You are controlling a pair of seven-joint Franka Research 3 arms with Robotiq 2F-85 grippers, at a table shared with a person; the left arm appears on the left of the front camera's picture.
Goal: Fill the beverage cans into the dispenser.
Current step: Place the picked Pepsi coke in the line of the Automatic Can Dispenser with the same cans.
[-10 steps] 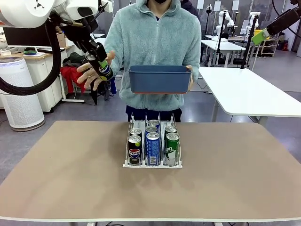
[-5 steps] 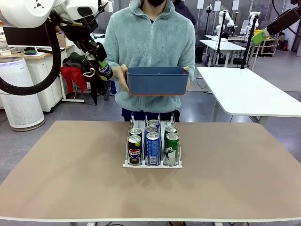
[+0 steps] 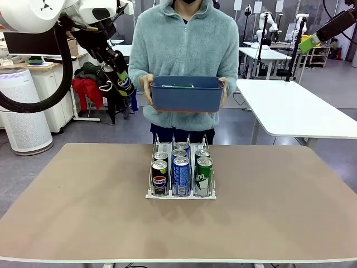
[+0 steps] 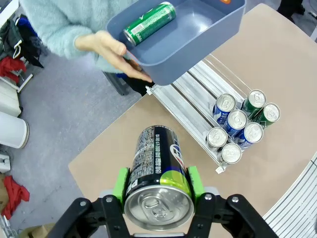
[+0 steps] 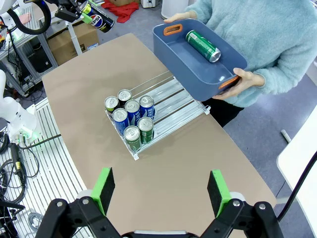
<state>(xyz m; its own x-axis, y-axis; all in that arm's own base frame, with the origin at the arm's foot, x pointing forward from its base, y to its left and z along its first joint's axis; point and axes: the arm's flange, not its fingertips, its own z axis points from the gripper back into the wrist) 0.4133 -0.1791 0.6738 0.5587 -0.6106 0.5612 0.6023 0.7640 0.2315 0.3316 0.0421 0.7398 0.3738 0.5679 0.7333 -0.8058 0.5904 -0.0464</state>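
Note:
My left gripper [image 3: 124,84] hangs high at the far left, off the table, shut on a black Pepsi can [image 4: 157,173] held between its green pads [image 4: 120,184]. The dispenser [image 3: 181,196] stands mid-table with several cans [image 3: 181,174] at its front: black in the left lane, blue in the middle, green on the right. Its rear lanes [image 4: 183,101] are bare. A person holds a dark blue bin [image 3: 187,95] in both hands above the far edge, with a green can [image 4: 149,23] lying inside. My right gripper [image 5: 161,187] hovers high over the table, open and holding nothing.
The tan tabletop [image 3: 83,201] is bare on both sides of the dispenser. The person stands close behind the far edge. A white table [image 3: 295,111] stands at the back right and a white air purifier [image 3: 22,111] at the back left.
The person's hand left the can in my left gripper and went back to the bin, now held with both hands. Neither gripper has moved.

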